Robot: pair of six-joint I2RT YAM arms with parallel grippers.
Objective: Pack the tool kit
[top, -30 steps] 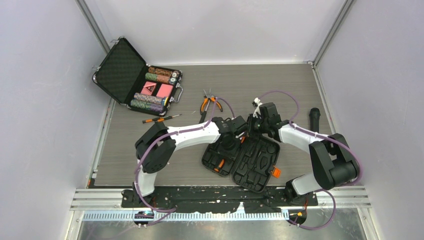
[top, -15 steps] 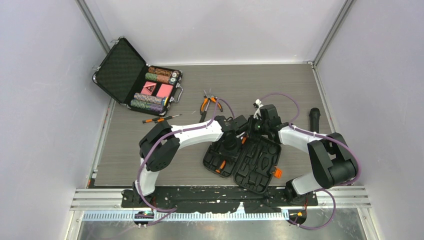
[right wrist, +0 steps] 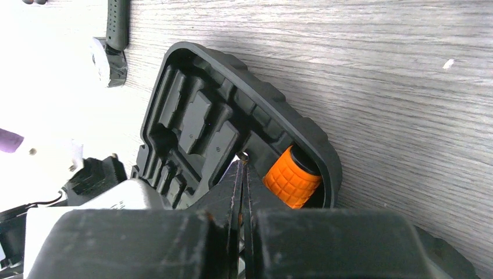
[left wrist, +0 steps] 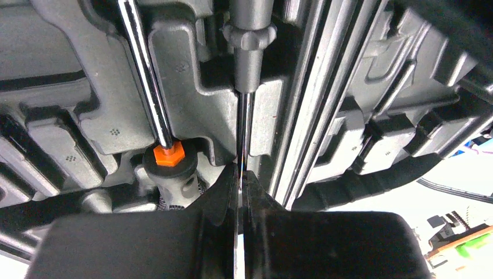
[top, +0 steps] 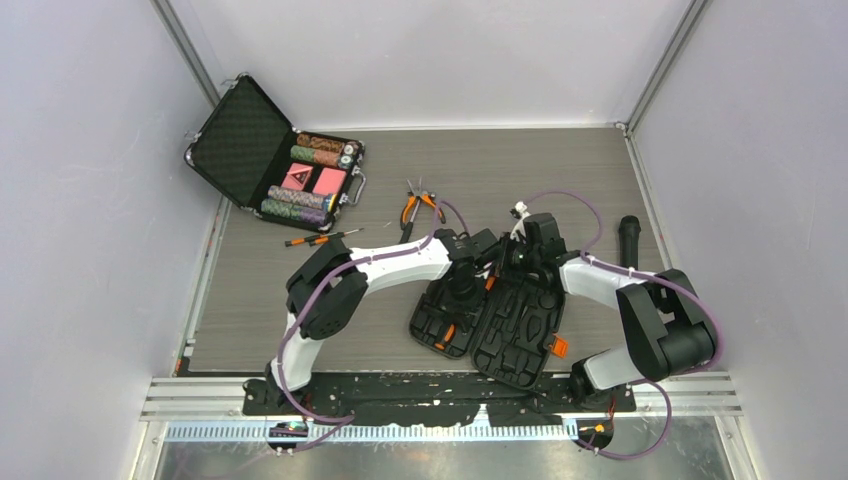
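Note:
The tool kit case [top: 520, 330] lies open near the table's front, orange latch [top: 557, 346] at its right. My left gripper [top: 463, 290] is over the left half. In the left wrist view the left gripper [left wrist: 240, 174] is shut on the thin metal shaft of a screwdriver [left wrist: 245, 125] lying along the moulded slots [left wrist: 227, 99]. Beside it sits another screwdriver with an orange collar [left wrist: 168, 156]. My right gripper [top: 505, 275] is at the case's far edge. In the right wrist view the right gripper [right wrist: 242, 165] is shut, inside the case [right wrist: 197, 116] beside an orange ribbed handle [right wrist: 292, 177].
Orange-handled pliers [top: 420, 207] and an orange-and-black screwdriver [top: 322, 238] lie on the table behind the case. A black handle [top: 628, 238] lies at the right. An open metal-edged briefcase of poker chips [top: 275, 160] stands at the back left.
The left gripper and the open case have shifted slightly to the right and nearer. The left gripper stays shut on the screwdriver shaft.

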